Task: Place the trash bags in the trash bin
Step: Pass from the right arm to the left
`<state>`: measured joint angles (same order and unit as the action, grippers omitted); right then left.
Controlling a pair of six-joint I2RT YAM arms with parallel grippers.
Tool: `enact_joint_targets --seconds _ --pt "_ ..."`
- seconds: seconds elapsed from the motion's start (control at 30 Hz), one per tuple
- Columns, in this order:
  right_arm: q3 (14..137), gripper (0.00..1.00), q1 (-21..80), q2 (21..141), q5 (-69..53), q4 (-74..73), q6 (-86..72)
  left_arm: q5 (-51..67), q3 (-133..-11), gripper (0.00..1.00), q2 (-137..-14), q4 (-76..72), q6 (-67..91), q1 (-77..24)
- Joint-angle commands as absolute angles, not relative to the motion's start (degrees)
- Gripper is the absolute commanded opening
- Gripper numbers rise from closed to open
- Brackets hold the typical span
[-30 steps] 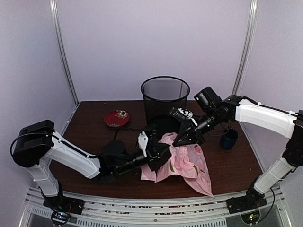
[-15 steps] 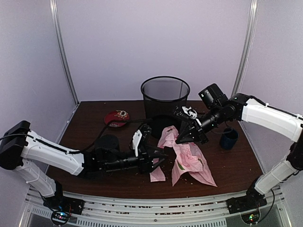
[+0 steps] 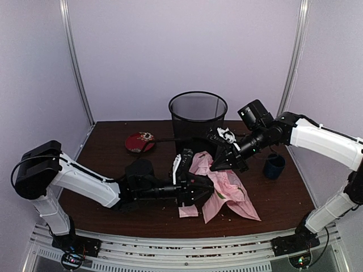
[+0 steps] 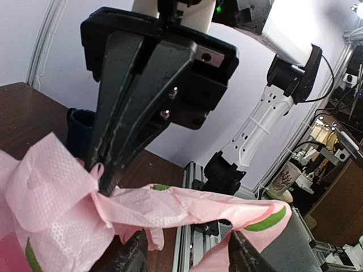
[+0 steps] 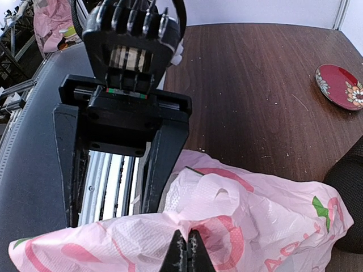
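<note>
The pale-pink trash bag (image 3: pixel 229 192) hangs crumpled over the brown table in front of the black mesh trash bin (image 3: pixel 197 116). My right gripper (image 3: pixel 217 166) is shut on a bunched fold at the bag's top left and holds it up off the table. In the right wrist view its tips (image 5: pixel 187 249) pinch the pink plastic (image 5: pixel 266 226). My left gripper (image 3: pixel 203 190) stands open at the bag's left edge, high over the table. In the left wrist view a taut edge of the bag (image 4: pixel 62 226) stretches just above its two fingers (image 4: pixel 131 256).
A red patterned plate (image 3: pixel 139 141) sits at the back left of the table. A dark-blue mug (image 3: pixel 274 166) stands to the right, beyond my right gripper. A loose corner of the bag (image 3: pixel 188 211) rests on the table near the front edge.
My left gripper opened and let go of the bag, drew back left, then came in again at the bag's edge. My right gripper held its fold, and the bag bunched up.
</note>
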<state>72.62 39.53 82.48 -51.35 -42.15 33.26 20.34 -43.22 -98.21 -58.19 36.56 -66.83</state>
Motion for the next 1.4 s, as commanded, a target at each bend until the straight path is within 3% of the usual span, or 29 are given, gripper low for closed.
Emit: enact_joint_targets --seconds 0.0,0.2,0.33,0.47,0.6,0.7,1.37 --pt "72.8 0.00 40.1 79.9 -49.4 -41.1 33.7 23.9 -45.7 0.51 -101.2 -71.0 39.3 -66.3" --pt "72.2 0.00 40.6 79.7 -51.5 -41.1 32.7 13.0 -47.9 0.56 -102.9 -68.1 37.7 -65.4" --pt "72.7 0.00 40.8 80.6 -55.7 -42.3 31.2 2.7 -51.3 0.55 -104.2 -60.8 29.4 -66.0" --pt "74.2 0.00 40.8 81.4 -58.8 -44.8 30.9 0.4 -51.1 0.51 -104.9 -62.4 20.9 -66.8" --pt "73.9 0.00 40.0 80.9 -59.8 -42.6 28.3 4.1 -49.7 0.15 -104.5 -66.4 18.1 -66.8" --pt "73.6 0.00 37.3 80.7 -59.6 -38.6 23.7 6.2 -48.2 0.00 -103.3 -67.2 18.0 -67.0" --pt "71.7 0.00 32.7 81.0 -63.6 -35.1 19.0 6.7 -45.5 0.00 -100.3 -66.2 18.4 -67.2"
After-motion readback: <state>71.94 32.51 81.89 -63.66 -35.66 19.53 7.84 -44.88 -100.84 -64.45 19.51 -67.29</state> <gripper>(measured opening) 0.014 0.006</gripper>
